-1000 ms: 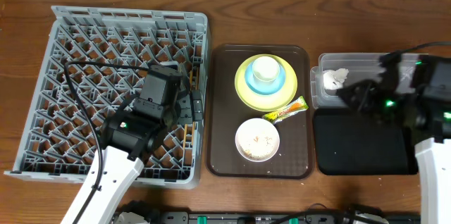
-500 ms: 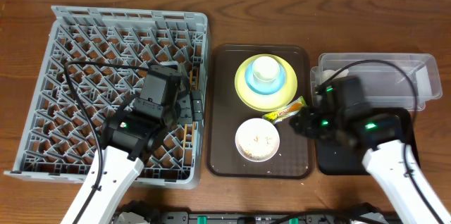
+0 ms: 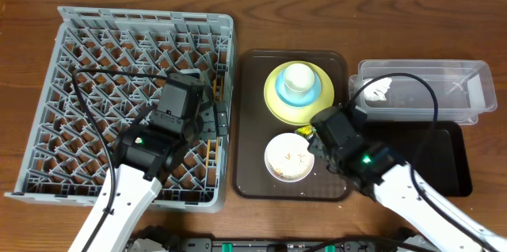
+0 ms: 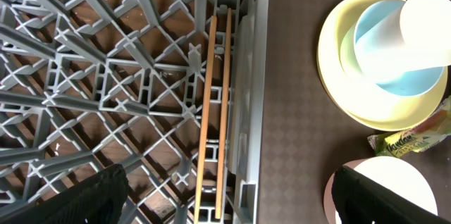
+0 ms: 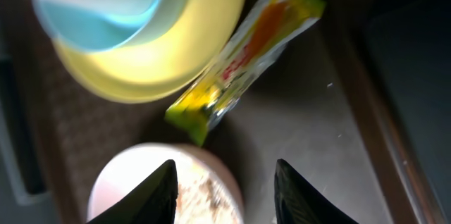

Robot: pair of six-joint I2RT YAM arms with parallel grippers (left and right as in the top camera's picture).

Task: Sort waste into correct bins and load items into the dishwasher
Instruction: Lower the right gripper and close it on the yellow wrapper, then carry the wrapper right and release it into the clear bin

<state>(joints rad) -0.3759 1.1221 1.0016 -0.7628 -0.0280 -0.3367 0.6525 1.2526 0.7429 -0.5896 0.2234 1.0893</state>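
**Overhead:** The crumpled tissue (image 3: 378,89) lies in the clear tub (image 3: 475,93), while the plate (image 3: 277,105), blue bowl (image 3: 318,93) and cup (image 3: 299,78) sit stacked on the brown tray (image 3: 249,125), not yet racked.

**Left wrist:** The chopsticks (image 4: 215,111) lie inside the grey dish rack (image 4: 106,76); the left pincer (image 4: 229,185) stands apart, empty.

**Right wrist:** The right pincer (image 5: 225,182), partly open, hangs over the yellow-green snack wrapper (image 5: 243,58) beside the rice-flecked white bowl (image 5: 204,196), both unsorted.

Your dish rack (image 3: 95,62) lies left, chopsticks (image 4: 206,111) in it along its right wall. On the serving tray (image 3: 249,125), centre: cup (image 3: 299,78) in bowl (image 3: 310,93) on plate (image 3: 271,97) behind, crumb bowl (image 3: 289,157) in front, snack wrapper (image 5: 243,62) between (toward the right). Right: tissue (image 3: 379,88) in the tub (image 3: 444,66), shallow tray (image 3: 444,165) before it.
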